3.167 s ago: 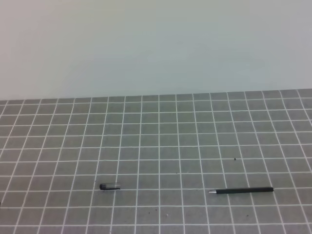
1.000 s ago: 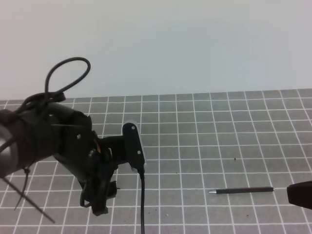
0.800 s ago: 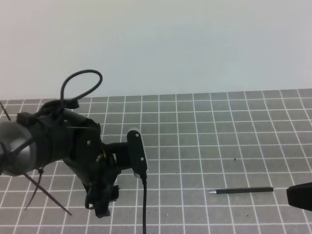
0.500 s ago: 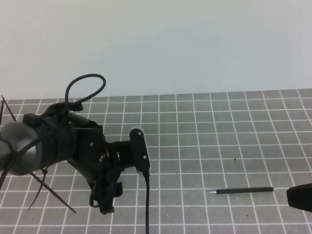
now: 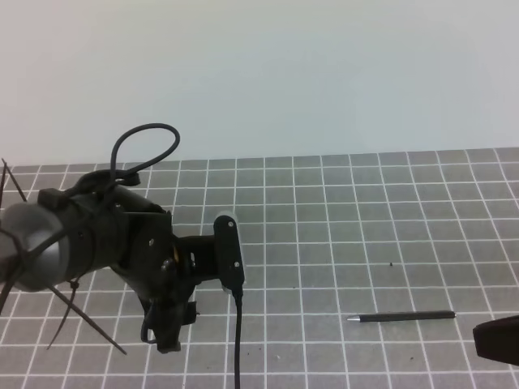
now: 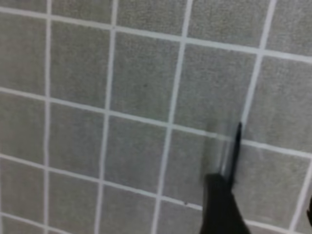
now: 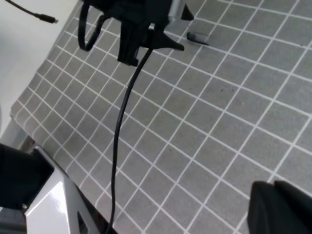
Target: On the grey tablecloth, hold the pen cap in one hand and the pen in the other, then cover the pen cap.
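My left gripper (image 5: 168,328) hangs spread wide, empty, over the grey tablecloth (image 5: 340,227); the pen cap (image 7: 197,36) lies just beside it, the pen (image 5: 401,317) well apart.

Light is even, soft and diffuse, with only faint shadows on the grey tablecloth (image 5: 340,243). The exterior view is slightly hazy. The left wrist view is blurred throughout; the right wrist view is sharper, dark at its lower corners.
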You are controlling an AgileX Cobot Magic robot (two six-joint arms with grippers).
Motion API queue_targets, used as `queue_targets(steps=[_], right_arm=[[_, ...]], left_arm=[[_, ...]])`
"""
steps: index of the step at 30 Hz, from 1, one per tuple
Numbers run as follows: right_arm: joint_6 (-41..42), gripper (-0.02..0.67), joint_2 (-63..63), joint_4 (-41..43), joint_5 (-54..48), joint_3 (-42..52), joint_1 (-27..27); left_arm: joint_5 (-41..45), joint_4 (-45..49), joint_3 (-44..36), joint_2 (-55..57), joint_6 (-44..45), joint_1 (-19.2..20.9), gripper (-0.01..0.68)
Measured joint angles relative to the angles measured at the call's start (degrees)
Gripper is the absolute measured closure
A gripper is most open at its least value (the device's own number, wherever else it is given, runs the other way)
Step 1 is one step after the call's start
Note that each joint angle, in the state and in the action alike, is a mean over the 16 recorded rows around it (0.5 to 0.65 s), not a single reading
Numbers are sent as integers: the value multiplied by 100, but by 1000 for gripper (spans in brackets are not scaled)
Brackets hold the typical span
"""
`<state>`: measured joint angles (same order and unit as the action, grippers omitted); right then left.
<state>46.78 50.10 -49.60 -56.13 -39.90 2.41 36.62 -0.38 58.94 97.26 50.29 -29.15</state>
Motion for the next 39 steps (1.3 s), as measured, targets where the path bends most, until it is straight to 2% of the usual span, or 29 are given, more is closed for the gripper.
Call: queue_targets(steps=[27,39], right_arm=[[-1,652,0,-49,-306,0,0],[-1,652,0,-49,-327,0,0]], left_arm=[[-409,181,0,510,77,197,320],[-574,208,1,569,114,223,422]])
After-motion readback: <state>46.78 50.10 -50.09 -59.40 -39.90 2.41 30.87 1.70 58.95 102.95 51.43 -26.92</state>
